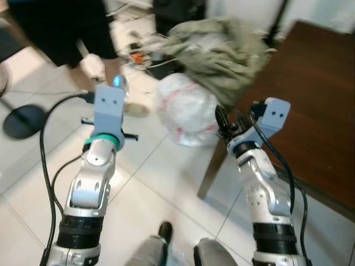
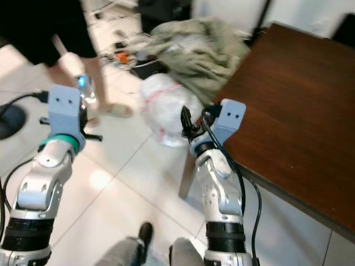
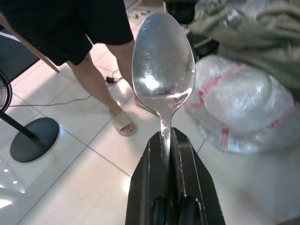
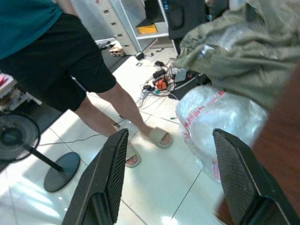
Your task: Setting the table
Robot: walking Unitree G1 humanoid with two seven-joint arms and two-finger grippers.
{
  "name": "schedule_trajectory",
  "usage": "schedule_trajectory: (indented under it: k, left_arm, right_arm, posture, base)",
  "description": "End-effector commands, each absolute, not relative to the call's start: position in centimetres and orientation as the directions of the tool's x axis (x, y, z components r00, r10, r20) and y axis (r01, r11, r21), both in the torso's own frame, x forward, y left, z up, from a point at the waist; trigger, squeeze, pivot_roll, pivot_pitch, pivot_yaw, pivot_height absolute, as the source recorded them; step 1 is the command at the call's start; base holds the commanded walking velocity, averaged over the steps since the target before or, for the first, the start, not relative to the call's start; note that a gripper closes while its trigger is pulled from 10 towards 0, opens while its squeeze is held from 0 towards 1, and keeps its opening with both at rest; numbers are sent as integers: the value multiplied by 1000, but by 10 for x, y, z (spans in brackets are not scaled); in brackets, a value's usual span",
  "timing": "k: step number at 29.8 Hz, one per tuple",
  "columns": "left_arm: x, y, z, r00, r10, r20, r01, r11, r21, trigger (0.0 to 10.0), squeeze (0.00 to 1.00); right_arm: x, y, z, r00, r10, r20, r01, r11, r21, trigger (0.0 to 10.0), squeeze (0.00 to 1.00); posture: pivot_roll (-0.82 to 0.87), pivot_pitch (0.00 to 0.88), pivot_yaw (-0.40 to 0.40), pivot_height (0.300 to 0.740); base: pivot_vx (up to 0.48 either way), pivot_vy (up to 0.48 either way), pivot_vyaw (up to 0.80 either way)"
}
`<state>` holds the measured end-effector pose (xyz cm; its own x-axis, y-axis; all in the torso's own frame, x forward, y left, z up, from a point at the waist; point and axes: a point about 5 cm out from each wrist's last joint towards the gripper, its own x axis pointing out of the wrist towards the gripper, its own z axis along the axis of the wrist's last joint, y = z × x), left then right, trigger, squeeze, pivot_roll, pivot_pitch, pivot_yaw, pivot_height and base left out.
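One spoon (image 3: pixel 163 70) is pinched tight in the left gripper (image 3: pixel 170 140), the right gripper (image 4: pixel 171 180) gapes wide, the table (image 2: pixel 299 105) is bare

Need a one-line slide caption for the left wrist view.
Left gripper shut on a metal spoon, bowl up, above the tiled floor.

Shiny metal spoon (image 3: pixel 163 65), smooth dark wood table (image 2: pixel 299 105), glossy floor tiles (image 1: pixel 161 183)
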<state>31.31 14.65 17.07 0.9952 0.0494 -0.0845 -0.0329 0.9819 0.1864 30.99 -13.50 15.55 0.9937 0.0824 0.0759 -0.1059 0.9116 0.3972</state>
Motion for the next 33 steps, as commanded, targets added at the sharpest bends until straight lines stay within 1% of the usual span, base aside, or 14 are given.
schedule_trajectory:
  k: [1, 18, 33]
  left_arm:
    - [311, 157, 163, 989, 93, -114, -68, 976, 206, 10000, 0]
    - [312, 159, 162, 985, 119, -126, -91, 974, 205, 10000, 0]
    - [315, 167, 165, 979, 180, -98, -158, 967, 201, 10000, 0]
  right_arm:
    - [309, -128, 152, 993, 105, 62, -121, 903, 412, 10000, 0]
    - [308, -128, 152, 992, 112, 58, -126, 903, 410, 10000, 0]
    - [309, -128, 153, 991, 118, 59, -131, 904, 408, 10000, 0]
  posture:
    - [-129, 55, 67, 740]
    - [-132, 63, 62, 740]
    - [-136, 63, 58, 740]
  base:
    - [0, 0, 800]
    - [0, 0, 800]
    - [0, 0, 800]
